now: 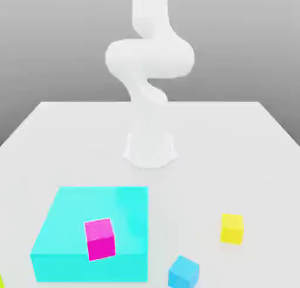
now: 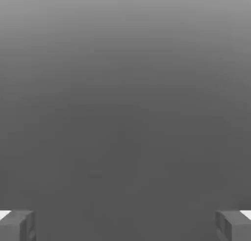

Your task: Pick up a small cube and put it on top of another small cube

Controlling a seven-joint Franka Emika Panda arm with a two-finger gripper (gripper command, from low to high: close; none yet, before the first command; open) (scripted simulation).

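Observation:
A small plain yellow cube (image 1: pixel 232 229) sits on the white table (image 1: pixel 234 140) toward the exterior view's right, near the front. At the front left corner of that view a sliver of something yellow (image 1: pixel 1 280) pokes in, cut off by the edge. The white arm (image 1: pixel 149 58) rises from its base (image 1: pixel 150 149) at mid-table and bends upward out of the exterior view's top. In the hand view my gripper (image 2: pixel 125 226) is open, its two grey fingertips (image 2: pixel 17 225) standing far apart against plain grey background, with nothing between them.
A big cyan block (image 1: pixel 70 222) lies at the front left of the exterior view, with a magenta cube (image 1: pixel 99 239) on top of it. A blue cube (image 1: pixel 183 272) rests on the table between the cyan block and the yellow cube.

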